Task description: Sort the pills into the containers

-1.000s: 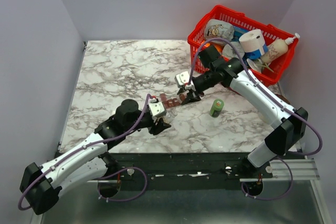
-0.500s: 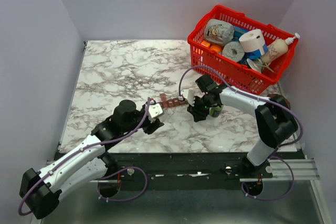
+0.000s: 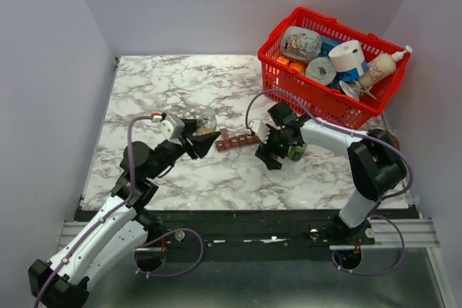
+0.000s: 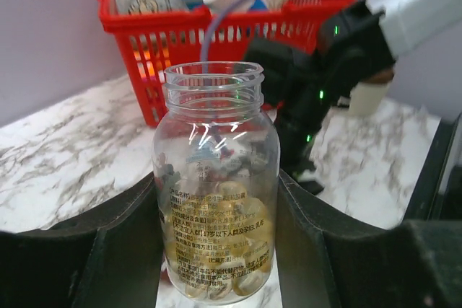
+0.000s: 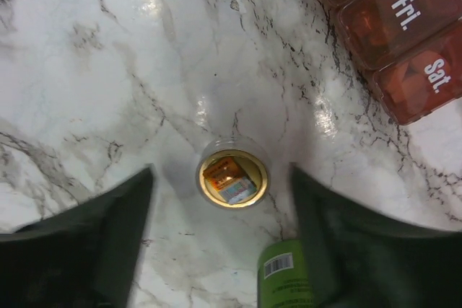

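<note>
Tabletop (image 3: 159,84) lies bare at left and back. A red basket (image 3: 303,91) fills the back right corner. The organiser (image 3: 234,140), green bottle (image 3: 297,151), left claw (image 3: 204,138) gripping a clear bottle (image 3: 206,123), and right claw (image 3: 268,155) crowd the middle.

Left gripper (image 3: 206,137) high, right gripper (image 3: 269,158) open.

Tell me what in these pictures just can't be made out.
- Right wrist view: the pill organiser is cut off by the frame edge. Only the Fri and Sat lids are readable, and the contents are unclear through the tinted lids.
- Right wrist view: the green bottle is cut off by the bottom edge.
- Left wrist view: the pills in the clear bottle overlap, so there is no count. The label print is too small to read.
</note>
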`<action>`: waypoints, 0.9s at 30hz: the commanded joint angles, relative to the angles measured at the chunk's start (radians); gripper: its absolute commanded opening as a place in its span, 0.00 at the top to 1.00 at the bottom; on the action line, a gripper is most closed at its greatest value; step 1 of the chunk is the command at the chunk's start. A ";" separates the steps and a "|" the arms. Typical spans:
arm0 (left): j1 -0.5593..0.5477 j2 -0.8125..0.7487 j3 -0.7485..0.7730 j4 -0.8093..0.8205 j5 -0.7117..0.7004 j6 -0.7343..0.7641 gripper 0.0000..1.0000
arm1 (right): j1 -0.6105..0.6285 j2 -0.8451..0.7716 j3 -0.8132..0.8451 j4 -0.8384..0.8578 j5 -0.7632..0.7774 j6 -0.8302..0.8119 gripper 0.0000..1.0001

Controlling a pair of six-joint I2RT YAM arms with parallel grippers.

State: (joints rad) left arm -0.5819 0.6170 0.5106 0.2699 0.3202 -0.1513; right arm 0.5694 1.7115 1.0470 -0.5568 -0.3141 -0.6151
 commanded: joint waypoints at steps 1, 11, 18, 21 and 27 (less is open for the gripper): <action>0.082 -0.010 0.101 0.345 -0.052 -0.290 1.00 | 0.003 -0.076 0.059 -0.054 -0.048 -0.018 0.00; 0.211 0.145 0.261 0.671 0.028 -0.919 1.00 | 0.001 -0.207 0.102 -0.072 -0.149 -0.038 0.00; 0.257 0.340 0.431 1.009 0.374 -1.556 1.00 | -0.009 -0.239 0.099 -0.066 -0.177 -0.037 0.00; 0.272 0.403 0.520 0.987 0.566 -1.662 1.00 | -0.013 -0.236 0.102 -0.063 -0.178 -0.034 0.00; 0.333 0.363 0.736 -0.466 0.517 -0.762 1.00 | -0.017 -0.251 0.093 -0.052 -0.169 -0.023 0.00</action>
State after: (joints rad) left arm -0.2893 1.0187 1.0485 0.9020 0.8284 -1.5860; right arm 0.5606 1.4956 1.1404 -0.6086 -0.4599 -0.6441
